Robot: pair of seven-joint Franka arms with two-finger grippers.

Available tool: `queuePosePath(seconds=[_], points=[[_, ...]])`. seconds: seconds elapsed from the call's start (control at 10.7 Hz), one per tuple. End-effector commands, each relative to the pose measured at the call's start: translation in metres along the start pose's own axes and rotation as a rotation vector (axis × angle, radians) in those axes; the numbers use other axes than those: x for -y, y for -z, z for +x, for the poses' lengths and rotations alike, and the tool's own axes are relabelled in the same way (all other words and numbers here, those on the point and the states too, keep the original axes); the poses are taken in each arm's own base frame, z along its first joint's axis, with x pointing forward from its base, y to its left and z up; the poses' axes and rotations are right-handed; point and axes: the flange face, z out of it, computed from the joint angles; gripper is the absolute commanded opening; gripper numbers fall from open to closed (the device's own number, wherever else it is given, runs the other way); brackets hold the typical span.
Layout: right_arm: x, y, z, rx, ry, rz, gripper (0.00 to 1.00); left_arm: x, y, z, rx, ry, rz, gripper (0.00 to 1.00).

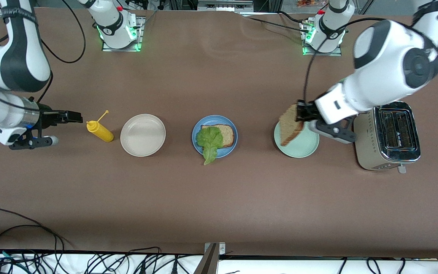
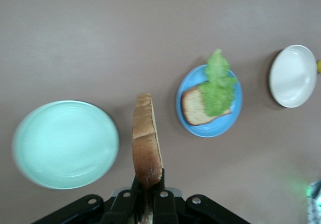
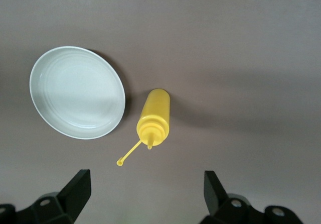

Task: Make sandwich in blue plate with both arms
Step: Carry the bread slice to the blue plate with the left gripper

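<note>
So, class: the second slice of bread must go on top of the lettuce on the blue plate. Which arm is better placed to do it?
The left. Its gripper already holds the bread slice over the green plate, beside the blue plate. The right gripper waits open by the mustard bottle.

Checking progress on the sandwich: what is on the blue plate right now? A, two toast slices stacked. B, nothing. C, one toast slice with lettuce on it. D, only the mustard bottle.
C: the blue plate holds one toast slice with the lettuce leaf on it; the second slice is in the left gripper.
</note>
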Motion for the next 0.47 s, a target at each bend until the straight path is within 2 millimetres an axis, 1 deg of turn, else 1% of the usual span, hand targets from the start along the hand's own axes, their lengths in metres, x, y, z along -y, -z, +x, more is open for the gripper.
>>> queuePosePath(seconds=[0.0,0.09,0.19,0.28,0.38], points=[[-0.015,0.053,-0.054,-0.095,-0.107,-0.017,1.00,-0.035,-0.031,0.013,0.002,0.018,-0.149,0.00],[-0.026,0.066,-0.067,-0.068,-0.127,0.002,1.00,-0.052,-0.044,0.014,0.015,0.035,-0.195,0.00],[-0.035,0.088,-0.075,-0.069,-0.142,0.025,1.00,-0.066,-0.056,0.017,0.012,0.059,-0.248,0.00],[-0.037,0.107,-0.083,-0.075,-0.137,0.025,1.00,-0.080,-0.073,0.021,0.015,0.073,-0.312,0.00],[-0.036,0.123,-0.095,-0.101,-0.136,0.024,1.00,-0.094,-0.095,0.023,0.025,0.079,-0.353,0.00]])
